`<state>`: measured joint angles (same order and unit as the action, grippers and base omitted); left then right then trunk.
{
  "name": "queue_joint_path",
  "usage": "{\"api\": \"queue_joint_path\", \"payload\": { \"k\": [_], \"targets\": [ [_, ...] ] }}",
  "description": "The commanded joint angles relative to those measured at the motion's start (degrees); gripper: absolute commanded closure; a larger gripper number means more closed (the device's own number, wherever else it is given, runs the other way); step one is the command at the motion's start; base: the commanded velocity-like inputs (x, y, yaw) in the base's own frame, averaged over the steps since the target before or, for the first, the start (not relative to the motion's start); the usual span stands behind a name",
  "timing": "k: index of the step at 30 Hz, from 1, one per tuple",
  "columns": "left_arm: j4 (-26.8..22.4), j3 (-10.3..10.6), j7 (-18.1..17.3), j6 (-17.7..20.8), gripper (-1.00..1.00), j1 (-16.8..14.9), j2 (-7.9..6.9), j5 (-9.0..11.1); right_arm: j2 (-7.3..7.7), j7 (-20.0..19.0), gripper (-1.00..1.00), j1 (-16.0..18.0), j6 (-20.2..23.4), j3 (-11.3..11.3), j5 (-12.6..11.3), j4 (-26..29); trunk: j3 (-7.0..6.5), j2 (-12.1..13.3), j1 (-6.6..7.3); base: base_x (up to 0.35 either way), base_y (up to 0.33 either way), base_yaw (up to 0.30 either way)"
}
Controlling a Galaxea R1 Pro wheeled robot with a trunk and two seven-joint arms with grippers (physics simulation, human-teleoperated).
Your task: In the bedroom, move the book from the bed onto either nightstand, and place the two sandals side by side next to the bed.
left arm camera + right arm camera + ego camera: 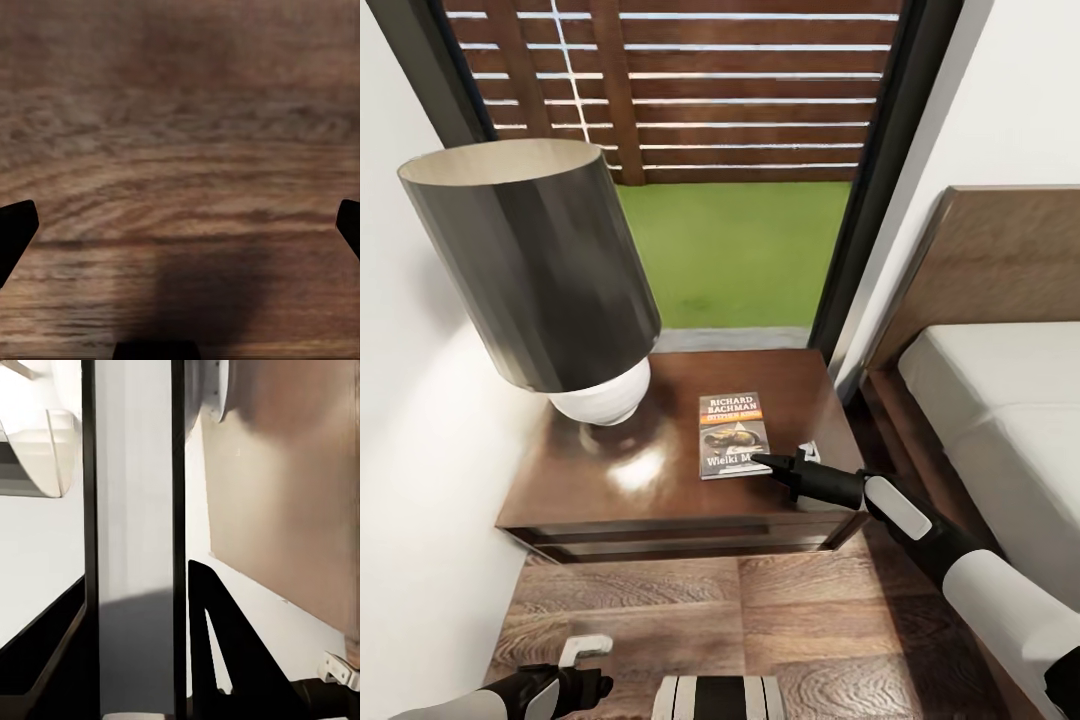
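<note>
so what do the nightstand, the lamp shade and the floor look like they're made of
Nightstand: dark brown wood with a glossy finish; grain and a bright reflection show on top. Lamp shade: looks like dark brushed metal or sheeny fabric, judging by its vertical highlights. Floor: brown wood planks with a visible grain.

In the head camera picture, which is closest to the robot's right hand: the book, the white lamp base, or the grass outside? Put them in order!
Counting from the right hand:
1. The book, lying flat on the nightstand, right at the fingertips.
2. The white lamp base, across the nightstand top on the robot's left side.
3. The grass, beyond the window, farthest.
</note>
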<state>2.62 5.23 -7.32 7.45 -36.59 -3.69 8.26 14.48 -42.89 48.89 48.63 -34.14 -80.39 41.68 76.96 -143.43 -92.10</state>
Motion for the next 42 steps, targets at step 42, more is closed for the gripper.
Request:
{"api": "queue_joint_path", "payload": {
  "k": [42],
  "targets": [
    [0.1,0.5,-0.2,0.1,-1.00,-0.1,-0.01,0.5,0.10,-0.2,1.00,0.1,0.2,-0.2,-0.4,0.0,3.37,-0.2,-0.37,0.000,0.000,0.000]
  ]
}}
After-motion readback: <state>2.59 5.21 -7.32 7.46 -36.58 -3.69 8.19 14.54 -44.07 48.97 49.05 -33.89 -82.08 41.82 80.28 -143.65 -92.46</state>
